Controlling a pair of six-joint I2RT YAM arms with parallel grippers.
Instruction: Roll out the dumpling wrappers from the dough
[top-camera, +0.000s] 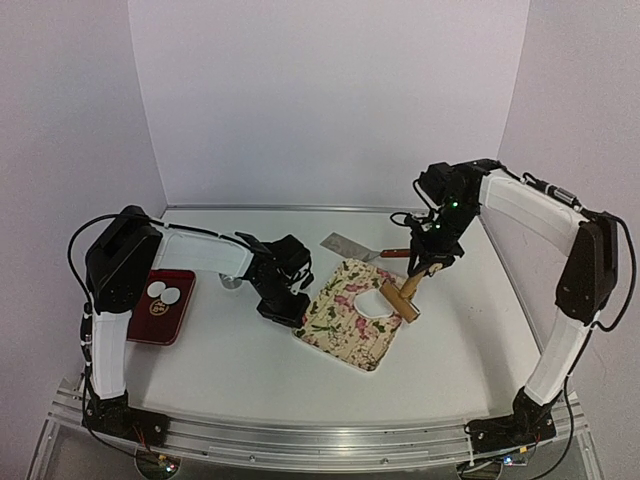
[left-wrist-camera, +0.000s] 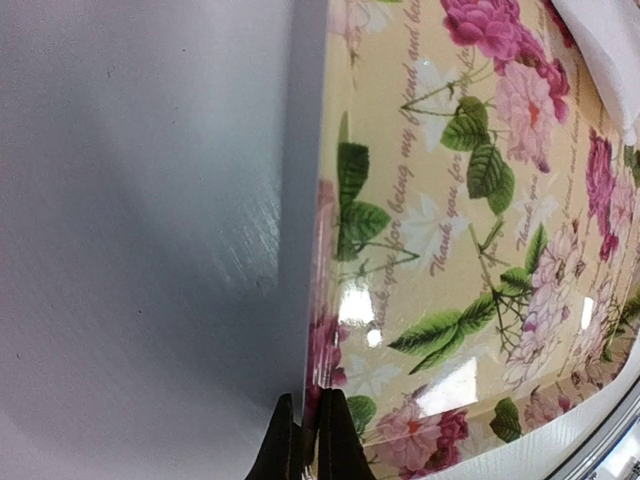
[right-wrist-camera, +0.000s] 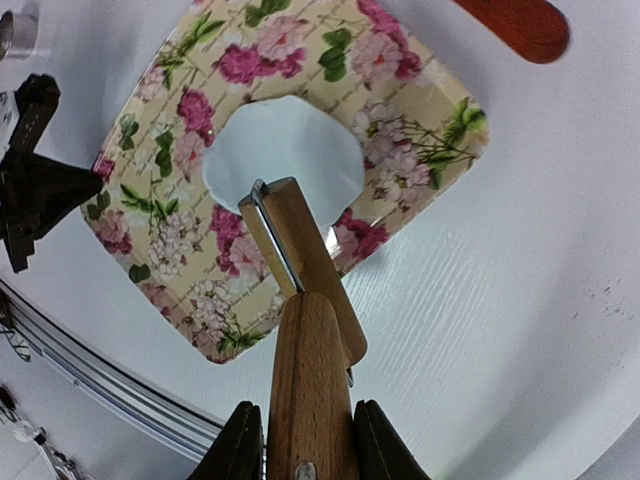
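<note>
This is a robotics lab bench arranged as a small test cell and dressed with kitchen props. The white tabletop (top-camera: 230, 370) is closed in on three sides by plain white walls (top-camera: 330, 100), like a filming booth. An aluminium rail (top-camera: 320, 440) runs along the near edge. Bolted to it are the left arm (top-camera: 120, 270) and the right arm (top-camera: 590, 270), with black cables (top-camera: 75, 250) looping from their joints.

The cooking things are staged on the bare surface. A floral cutting board (top-camera: 345, 330) carries white dough (top-camera: 375, 300). There is also a wooden roller (top-camera: 403, 297), a metal scraper (top-camera: 345, 244), and a red tray (top-camera: 165, 320) with two dumpling wrappers (top-camera: 157, 290).
</note>
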